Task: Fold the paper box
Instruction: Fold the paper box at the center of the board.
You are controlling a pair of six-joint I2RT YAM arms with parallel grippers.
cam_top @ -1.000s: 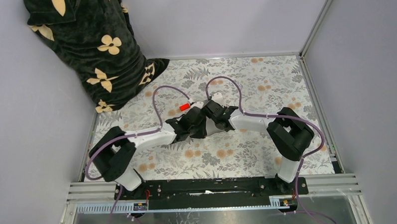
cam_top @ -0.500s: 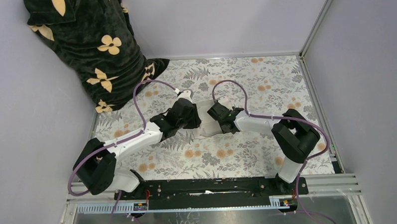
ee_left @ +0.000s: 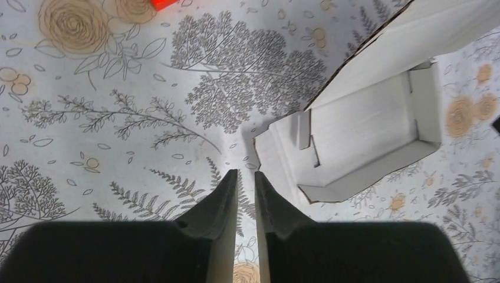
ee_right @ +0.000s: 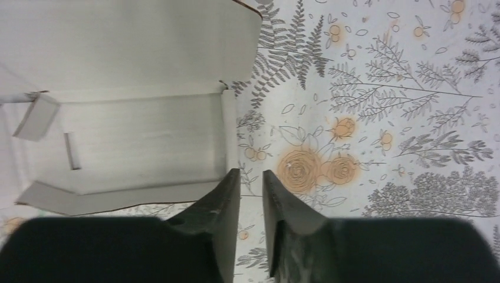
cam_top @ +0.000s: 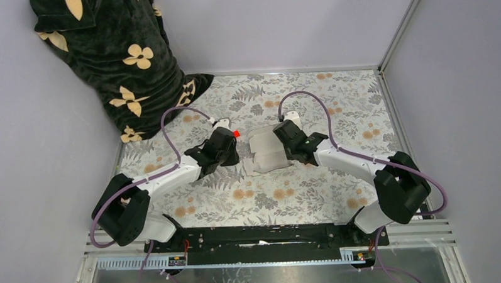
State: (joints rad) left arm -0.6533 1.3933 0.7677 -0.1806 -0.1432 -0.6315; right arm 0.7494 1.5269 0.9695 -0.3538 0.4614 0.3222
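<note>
The paper box (cam_top: 265,151) lies on the floral table between my two grippers, a white card tray with shallow raised walls and a wide flap at its far side. Seen from the left wrist, the paper box (ee_left: 365,132) is just right of my left gripper (ee_left: 246,174), whose jaws stand a narrow gap apart with only tablecloth between them. From the right wrist, the paper box (ee_right: 135,138) is on the left, its right wall beside my right gripper (ee_right: 251,173), also slightly open and empty. From above, the left gripper (cam_top: 229,156) and right gripper (cam_top: 291,154) flank the box.
A small red rectangle (cam_top: 236,134) lies just beyond the left gripper, at the top edge (ee_left: 162,3) of the left wrist view. A dark floral cloth (cam_top: 113,58) fills the back left corner. Walls and a metal rail (cam_top: 399,114) bound the table.
Both grippers were bunched over the box a second ago. They have drawn apart, left arm to the left and right arm to the right, and the box now lies uncovered between them.
</note>
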